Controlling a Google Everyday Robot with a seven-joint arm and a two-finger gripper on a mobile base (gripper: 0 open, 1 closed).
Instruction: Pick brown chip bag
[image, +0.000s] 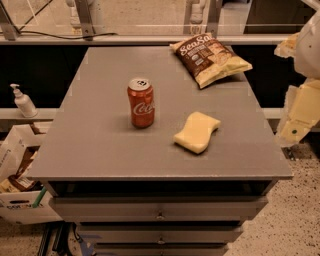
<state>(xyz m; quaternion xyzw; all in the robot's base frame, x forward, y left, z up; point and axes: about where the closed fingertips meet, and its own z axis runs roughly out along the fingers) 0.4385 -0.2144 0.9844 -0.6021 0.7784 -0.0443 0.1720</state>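
The brown chip bag (210, 57) lies flat at the far right corner of the grey table (100, 145). It is dark brown and pale yellow with white "Sea Salt" script. My arm and gripper (299, 112) show as pale blocky parts at the right edge of the view, off the table's right side. They are to the right of the bag, nearer the camera, and apart from it.
A red soda can (141, 102) stands upright near the table's middle. A yellow sponge (197, 131) lies to its right. A soap pump bottle (22, 101) sits on a ledge at the left, above a box of clutter (20, 190). Drawers (160, 216) are below the tabletop.
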